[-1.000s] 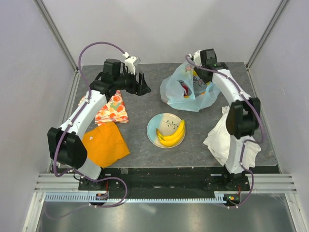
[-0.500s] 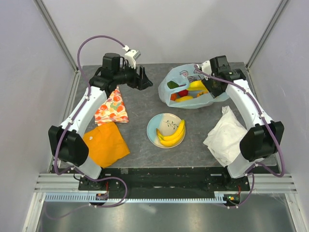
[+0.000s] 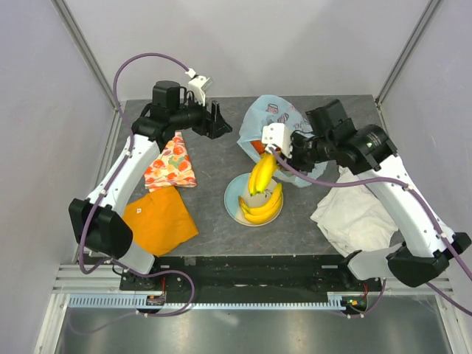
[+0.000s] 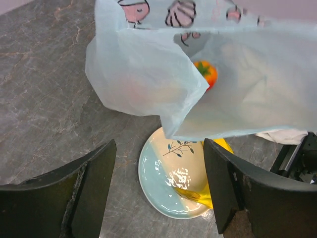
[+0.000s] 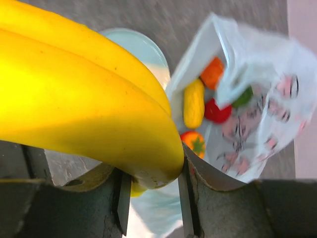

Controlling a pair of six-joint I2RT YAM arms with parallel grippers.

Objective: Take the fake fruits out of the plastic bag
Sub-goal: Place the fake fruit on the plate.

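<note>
Far L, an orange cloth [image 3: 158,220] and a fruit-print cloth [image 3: 171,166] are lying flat on the table [image 3: 214,236].

L gripper [image 3: 217,127] is being held over the table just L of ctr, apart from the bag. In the wrist view its jaws are being shown spread wide, w/ nothing btwn them and nothing touched.

At ctr, a plate [image 3: 234,193] is being occupied by one banana bunch [image 3: 265,208]. Above it, a second banana bunch [image 3: 259,173] is being gripped at its stem end by R gripper [image 3: 276,151]. The jaws are clamped tight, w/ fingers [image 5: 213,203] pressing either side, and the bunch is hanging tip-down. Contact w/ the plate cannot be told.

Just behind, the plastic bag [image 3: 274,116] is being seen w/ its mouth open. Inside are a small yellow-orange fruit [image 5: 194,143], a red fruit [image 5: 216,111], a yellow fruit [image 5: 193,103], an orange piece [image 5: 214,72] and a green piece [image 5: 241,97].

Far R, a white cloth [image 3: 354,214] is lying crumpled beneath the R arm.
</note>
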